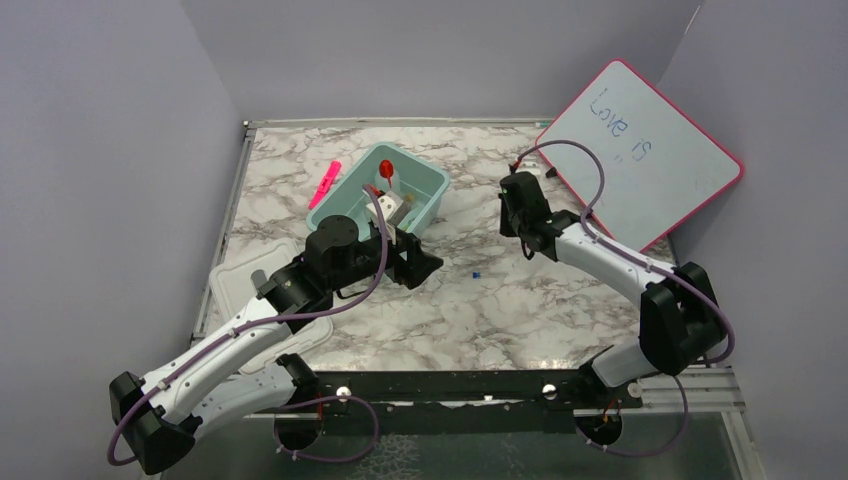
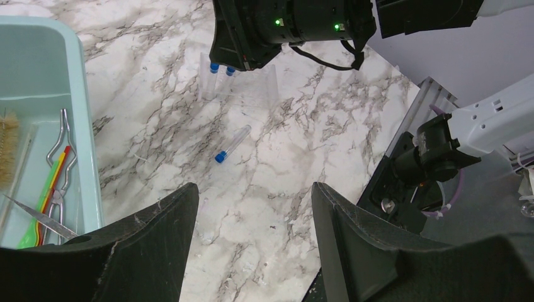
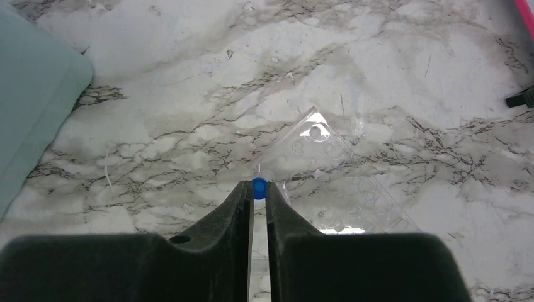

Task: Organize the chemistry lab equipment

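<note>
My right gripper is shut on a small blue-capped tube, held upright over a clear plastic rack. In the left wrist view two blue-capped tubes stand at that rack under the right gripper. Another blue-capped tube lies on the marble; it also shows in the top view. My left gripper is open and empty above the table, right of the teal bin. The bin holds the red-bulbed dropper, metal tongs, green-handled tool and brush.
A pink marker lies left of the bin. The pink-framed whiteboard leans at the back right. A white lid lies at the table's left edge. The metal rail runs along the near edge.
</note>
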You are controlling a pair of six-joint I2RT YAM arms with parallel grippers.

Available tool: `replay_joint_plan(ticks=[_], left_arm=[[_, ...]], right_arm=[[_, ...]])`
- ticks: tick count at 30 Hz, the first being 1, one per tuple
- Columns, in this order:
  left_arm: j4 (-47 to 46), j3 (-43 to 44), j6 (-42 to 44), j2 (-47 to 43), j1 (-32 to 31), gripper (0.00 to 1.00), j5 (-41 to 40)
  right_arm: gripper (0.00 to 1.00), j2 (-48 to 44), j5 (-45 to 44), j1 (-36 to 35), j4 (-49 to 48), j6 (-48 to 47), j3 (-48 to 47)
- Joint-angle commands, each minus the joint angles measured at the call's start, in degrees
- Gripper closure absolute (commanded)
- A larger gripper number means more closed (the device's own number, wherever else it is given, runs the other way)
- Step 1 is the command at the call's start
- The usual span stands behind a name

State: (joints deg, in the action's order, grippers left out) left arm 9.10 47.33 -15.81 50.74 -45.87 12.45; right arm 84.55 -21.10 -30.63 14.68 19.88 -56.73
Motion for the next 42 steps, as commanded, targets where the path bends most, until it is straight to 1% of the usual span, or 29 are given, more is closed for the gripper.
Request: replay_joint_plan(ticks=[1,11,17,29,33,37,42], left_arm=[[-0.94,0.21,0.39,-0.2,-0.01,0.31,0.34],[-0.93,0.32,0.46,-0.03,-0.01,0.31,0.47],[-0.93,0.31,0.48,0.03,-0.01,0.31,0.51],[-0.93,0.4,0.52,0.13,-0.01,0.31,0.63],[-0.93,0.4,0.45,0.16,-0.01,0.31,0.74],[-0.88,0.5,0.52,0.13,0.01,0.31,0.54],[-0.33,0.65,0.27,-0.21,-0.01,0.31,0.05]], right_arm=[[0.83,1.9,0.59,0.13,-0.48,-0.19,-0.52],[0.86,0.28,-0.25,0.12,1.06,1.47,1.76],[0.86,-1.36,0.18,0.11,0.88,1.48,3.24],[0.86,-1.33,-0.19,0.13,1.14,1.52,2.65],[0.84,-1.83,-0.63,0.13,1.39,1.35,1.35],[0.79,-3.39,-0.13,0.13,2.1,0.59,-0.62],[0.72,-6.64,1.31,0.08,5.86,0.72,-2.21]])
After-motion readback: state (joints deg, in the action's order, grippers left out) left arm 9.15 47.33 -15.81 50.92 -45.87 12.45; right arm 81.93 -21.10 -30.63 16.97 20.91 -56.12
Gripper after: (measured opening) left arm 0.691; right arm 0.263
